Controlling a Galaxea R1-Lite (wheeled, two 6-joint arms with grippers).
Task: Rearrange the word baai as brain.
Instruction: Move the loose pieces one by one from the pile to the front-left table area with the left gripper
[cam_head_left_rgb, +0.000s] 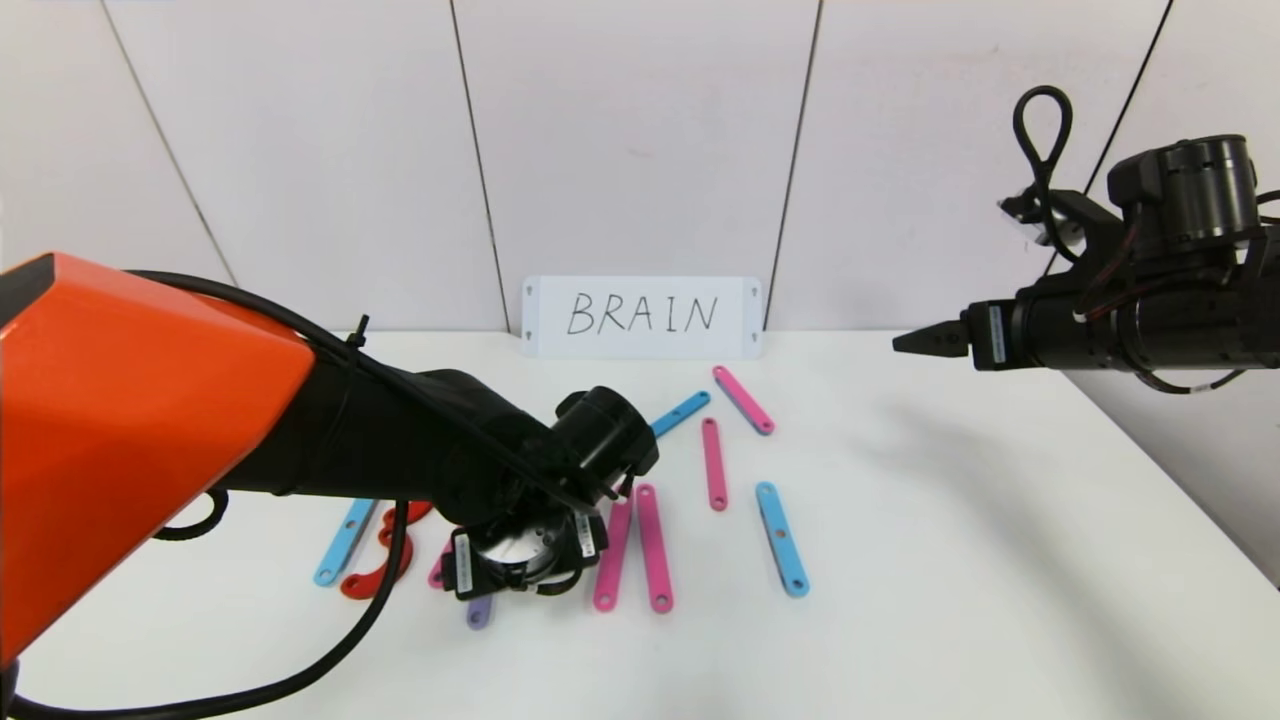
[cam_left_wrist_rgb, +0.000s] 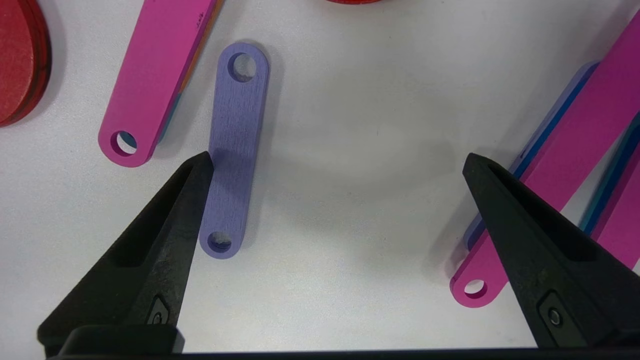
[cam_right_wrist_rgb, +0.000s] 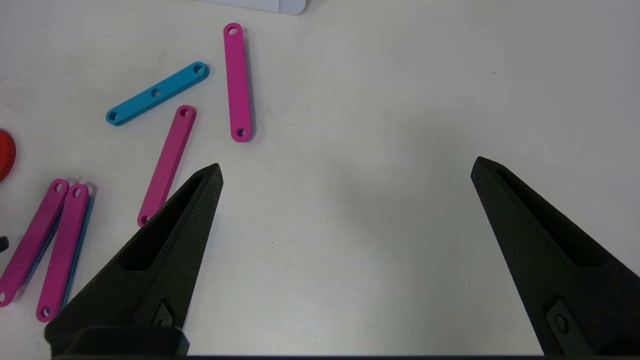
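Note:
The word's pieces lie flat on the white table (cam_head_left_rgb: 950, 560). My left gripper (cam_left_wrist_rgb: 337, 157) is open and empty, pointing down low over the table; its wrist (cam_head_left_rgb: 520, 555) hides pieces under it. One fingertip (cam_left_wrist_rgb: 202, 162) is at the edge of the short purple strip (cam_left_wrist_rgb: 235, 150), whose end also shows in the head view (cam_head_left_rgb: 478, 611). A pink strip (cam_left_wrist_rgb: 155, 80) lies beside it, and another pink strip (cam_left_wrist_rgb: 560, 175) by the other finger. Red curves (cam_head_left_rgb: 372, 572) and a light-blue strip (cam_head_left_rgb: 343, 541) lie to the left. My right gripper (cam_head_left_rgb: 915, 342) is open and empty, raised at the right.
The white card with handwritten "BRAIN" (cam_head_left_rgb: 642, 317) stands against the back wall. Two pink strips (cam_head_left_rgb: 654, 548) lie side by side mid-table. Further right and back lie a pink strip (cam_head_left_rgb: 713, 463), another pink one (cam_head_left_rgb: 743, 399) and two light-blue strips (cam_head_left_rgb: 781, 538).

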